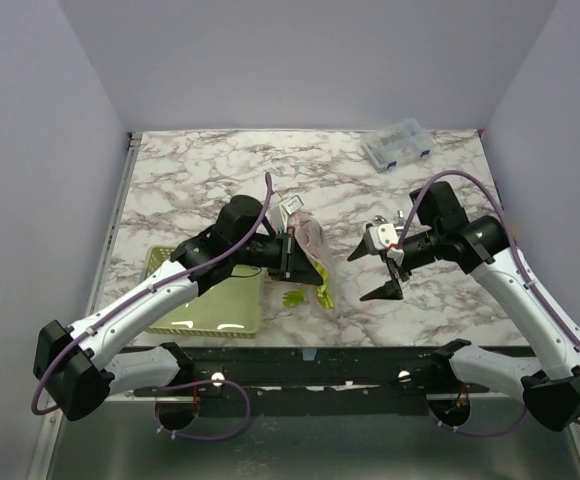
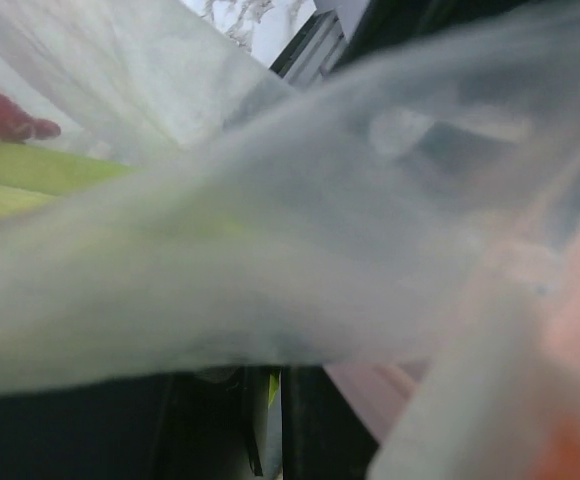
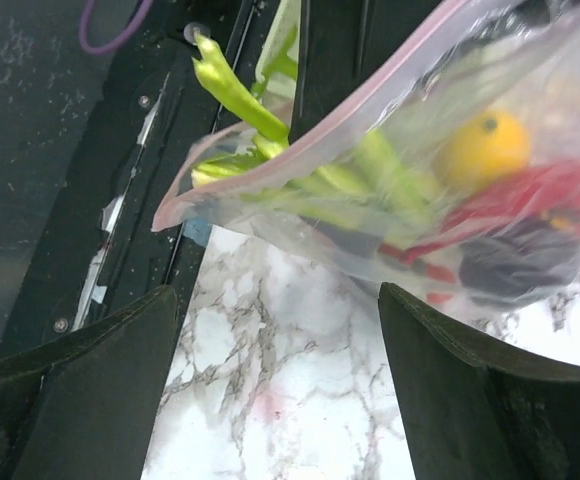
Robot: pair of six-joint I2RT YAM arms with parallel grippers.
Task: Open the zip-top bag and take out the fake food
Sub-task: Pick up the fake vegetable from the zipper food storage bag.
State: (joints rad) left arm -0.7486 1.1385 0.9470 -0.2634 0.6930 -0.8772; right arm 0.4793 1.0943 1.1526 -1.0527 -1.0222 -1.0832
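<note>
The clear crinkly zip-top bag [image 1: 312, 248] hangs right of the pale green mesh basket [image 1: 220, 326], lifted so, I judge, the small plastic fake food [image 3: 485, 148] sags away from its pinkish zip strip [image 3: 270, 150]. My left gripper [image 1: 292, 256] is clamped on it; my right gripper [image 1: 362, 278] gapes empty, farther right of the basket. A clear hard compartment box [image 1: 397, 147] lies well beyond, no obstacle

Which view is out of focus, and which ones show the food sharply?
Left wrist: heavily blurred, zip-top bag right at the lens. Right wrist: fake food fairly sharp, own fingers dark and soft. Top external: sharp, evenly lit.
</note>
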